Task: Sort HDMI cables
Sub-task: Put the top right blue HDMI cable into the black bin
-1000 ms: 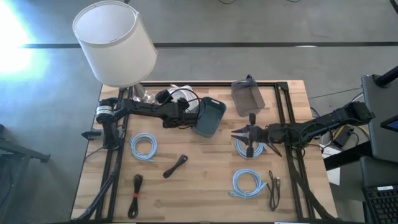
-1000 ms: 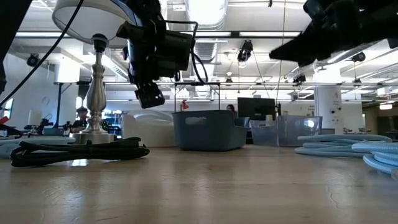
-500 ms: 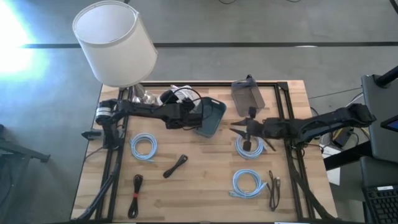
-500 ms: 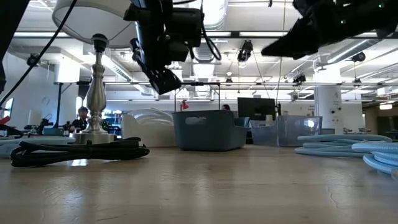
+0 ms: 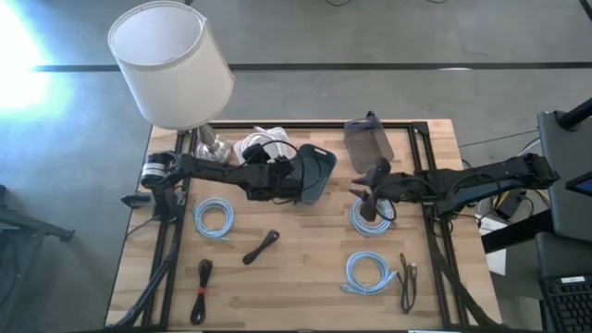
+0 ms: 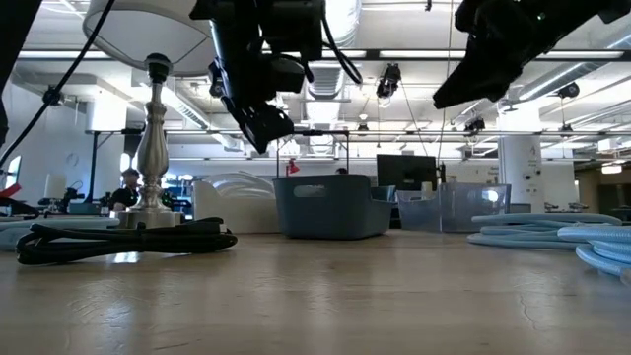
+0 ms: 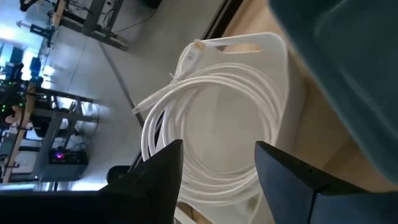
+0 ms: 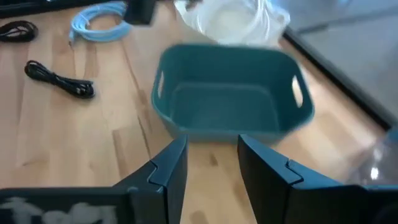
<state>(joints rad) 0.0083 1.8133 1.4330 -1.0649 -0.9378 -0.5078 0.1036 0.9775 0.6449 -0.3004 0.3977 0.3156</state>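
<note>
The white coils lie at the table's far edge beside the lamp base, just left of the teal bin. Three light-blue coils lie flat: one left, two right, at and. Dark bundles rest near the front, with others at and.

Since a second ago the left gripper has slid right toward the bin, its fingers wide and empty, with the white coils seen beyond them. The right gripper is still above the far blue coil, its fingers spreading wider, holding nothing.

Bare wood lies open in the table's middle and front centre; black rails run along both sides. A clear bin sits at the far edge. No writing is readable.
</note>
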